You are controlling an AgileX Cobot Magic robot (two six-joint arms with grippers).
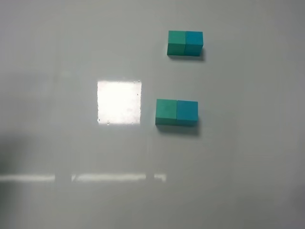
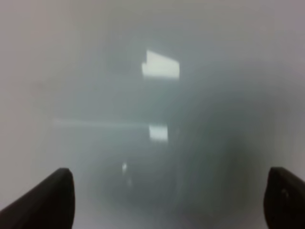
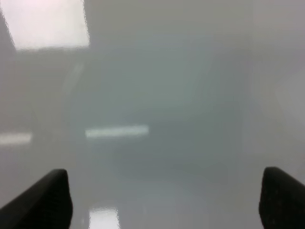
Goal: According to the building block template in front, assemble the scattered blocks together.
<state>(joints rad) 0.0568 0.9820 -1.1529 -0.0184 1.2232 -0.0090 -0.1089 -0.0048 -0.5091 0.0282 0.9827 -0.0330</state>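
Resting on the grey desk, the template pair sits apart from a second pair, where the green cube touches the blue cube, green on the same side in both. Neither pair appears in either wrist view. The left end effector is released, fingers spread wide over bare desk. The right end effector is likewise released and holds nothing.
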